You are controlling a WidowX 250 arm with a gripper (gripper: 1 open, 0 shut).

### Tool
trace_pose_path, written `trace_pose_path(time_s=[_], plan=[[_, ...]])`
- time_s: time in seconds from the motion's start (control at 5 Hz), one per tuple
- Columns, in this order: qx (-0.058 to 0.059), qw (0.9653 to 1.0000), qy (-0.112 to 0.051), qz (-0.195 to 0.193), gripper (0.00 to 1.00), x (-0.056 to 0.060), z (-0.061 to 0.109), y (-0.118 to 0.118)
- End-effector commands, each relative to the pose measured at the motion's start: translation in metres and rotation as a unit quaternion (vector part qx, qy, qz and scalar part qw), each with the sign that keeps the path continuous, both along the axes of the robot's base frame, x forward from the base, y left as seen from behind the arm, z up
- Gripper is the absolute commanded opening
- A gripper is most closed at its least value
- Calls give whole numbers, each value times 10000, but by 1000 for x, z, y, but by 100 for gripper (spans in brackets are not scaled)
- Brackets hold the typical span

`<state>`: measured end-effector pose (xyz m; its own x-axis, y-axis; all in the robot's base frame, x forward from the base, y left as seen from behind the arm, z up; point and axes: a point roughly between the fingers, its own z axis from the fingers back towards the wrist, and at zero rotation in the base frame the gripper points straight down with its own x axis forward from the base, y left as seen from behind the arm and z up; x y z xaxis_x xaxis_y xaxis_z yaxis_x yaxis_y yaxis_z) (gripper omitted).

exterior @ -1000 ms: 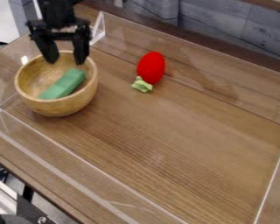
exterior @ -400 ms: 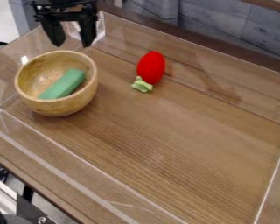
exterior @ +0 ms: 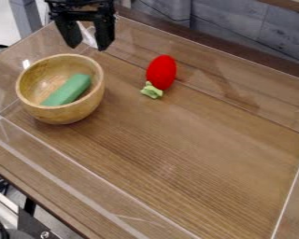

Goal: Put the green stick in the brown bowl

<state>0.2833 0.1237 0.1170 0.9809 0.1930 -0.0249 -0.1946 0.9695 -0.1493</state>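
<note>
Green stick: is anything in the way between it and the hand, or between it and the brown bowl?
Nothing visible stands between the open hand and the green stick, apart from the near air over the rim. The stick already lies inside the brown bowl, so nothing separates those two.

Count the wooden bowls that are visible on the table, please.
1. The brown wooden bowl stands at the table's left side, with the green stick inside it.

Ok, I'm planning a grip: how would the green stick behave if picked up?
The green stick looks stiff, since it lies straight inside the curved brown bowl. Being small and slim, it is probably light. Its smooth-looking surface might make it slightly slippery.
</note>
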Motion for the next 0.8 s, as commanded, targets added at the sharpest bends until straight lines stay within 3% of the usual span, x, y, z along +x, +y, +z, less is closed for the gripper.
trace_pose_path(time_s=[0.0,0.4,0.6], plan=[[175,9988,-427,-191,100,11,32,-6],[187,9989,-410,130,100,5,46,-30],[186,9990,-396,15,100,4,45,-41]])
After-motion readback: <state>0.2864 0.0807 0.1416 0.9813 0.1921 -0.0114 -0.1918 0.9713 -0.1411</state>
